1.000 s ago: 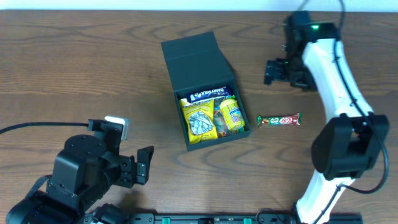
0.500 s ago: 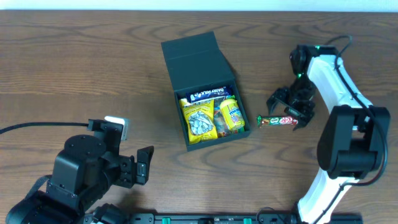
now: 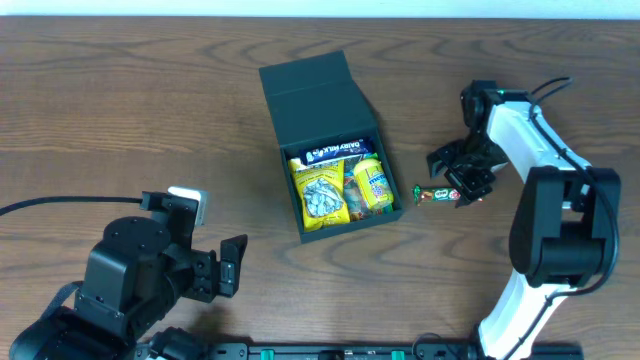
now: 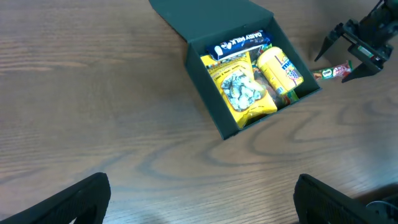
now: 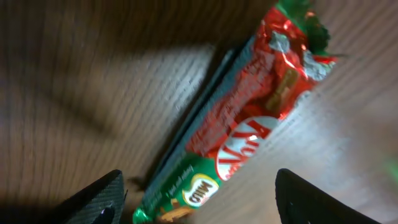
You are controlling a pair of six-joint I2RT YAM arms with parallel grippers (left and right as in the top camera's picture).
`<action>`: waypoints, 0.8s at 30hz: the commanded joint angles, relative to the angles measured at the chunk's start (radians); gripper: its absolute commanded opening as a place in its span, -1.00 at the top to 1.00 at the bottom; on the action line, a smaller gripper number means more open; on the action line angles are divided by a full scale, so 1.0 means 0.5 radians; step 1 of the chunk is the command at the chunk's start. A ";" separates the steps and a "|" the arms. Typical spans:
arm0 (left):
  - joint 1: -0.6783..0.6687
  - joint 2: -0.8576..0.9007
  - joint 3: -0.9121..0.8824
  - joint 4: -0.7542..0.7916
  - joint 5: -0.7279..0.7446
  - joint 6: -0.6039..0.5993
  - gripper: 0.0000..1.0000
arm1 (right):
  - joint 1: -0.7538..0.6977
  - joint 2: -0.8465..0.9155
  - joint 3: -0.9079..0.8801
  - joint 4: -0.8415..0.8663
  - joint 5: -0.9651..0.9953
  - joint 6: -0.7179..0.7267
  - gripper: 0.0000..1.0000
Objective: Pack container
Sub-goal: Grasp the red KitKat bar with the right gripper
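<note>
The dark teal-black container (image 3: 318, 95) lies open mid-table, its flap lid folded back; it also shows in the left wrist view (image 4: 211, 18). Inside are yellow snack packets (image 3: 325, 197) and a blue bar (image 3: 335, 153). A red and green KitKat Milo bar (image 3: 432, 195) lies on the table right of the container, and fills the right wrist view (image 5: 249, 130). My right gripper (image 3: 462, 185) is open and low over this bar, fingers either side of it (image 5: 199, 205). My left gripper (image 4: 200, 199) is open and empty near the front left.
The wooden table (image 3: 120, 110) runs bare around the container. The left arm's body (image 3: 140, 275) sits at the front left. The right arm (image 3: 545, 200) runs from the front right edge up to the bar.
My right gripper moved from the far right back corner down and toward the front, settling low over the KitKat bar. The left arm has not moved.
</note>
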 commanded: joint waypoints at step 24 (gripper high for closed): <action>0.005 -0.005 0.043 0.000 -0.008 0.045 -0.91 | 0.058 0.014 -0.127 0.238 0.038 0.119 -0.27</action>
